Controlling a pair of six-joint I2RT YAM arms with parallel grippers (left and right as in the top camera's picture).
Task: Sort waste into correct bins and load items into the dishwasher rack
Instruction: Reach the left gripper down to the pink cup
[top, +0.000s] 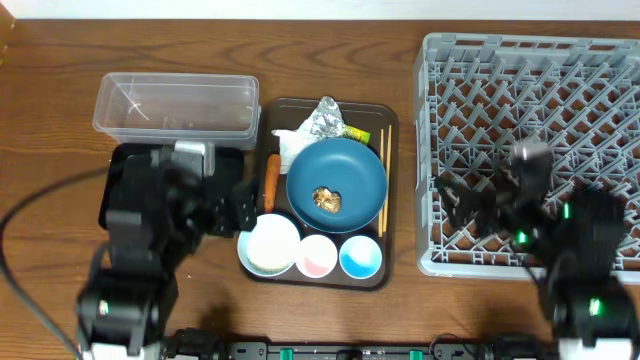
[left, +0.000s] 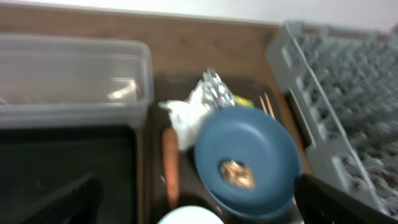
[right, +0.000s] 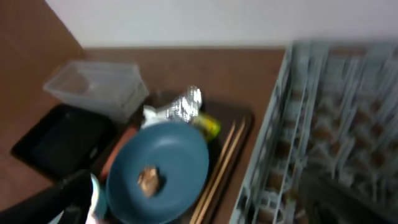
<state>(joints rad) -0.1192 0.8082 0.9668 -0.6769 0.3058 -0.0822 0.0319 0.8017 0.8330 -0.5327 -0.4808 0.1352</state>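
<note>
On the brown serving tray (top: 392, 120), the dark blue bowl (top: 350, 165) holds a brown food scrap (top: 327, 198). Behind it lie crumpled foil (top: 326, 118), a white napkin (top: 289, 147) and a yellow-green wrapper (top: 354, 131). The carrot (top: 271, 182) lies left of the bowl and the chopsticks (top: 383, 175) right of it. The white bowl (top: 272, 243), pink cup (top: 317, 255) and light-blue cup (top: 360, 257) stand in front. I cannot make out any rice grains. My left gripper (top: 236, 212) is open and empty over the black tray (top: 120, 165). My right gripper (top: 462, 205) is open and empty over the grey rack (top: 530, 90).
The clear tub (top: 175, 105) stands at the back left, behind the black tray. The rack fills the right side up to the table's edge. Both wrist views are blurred. The left wrist view shows the bowl (left: 249, 149) and the right wrist view shows it too (right: 158, 168).
</note>
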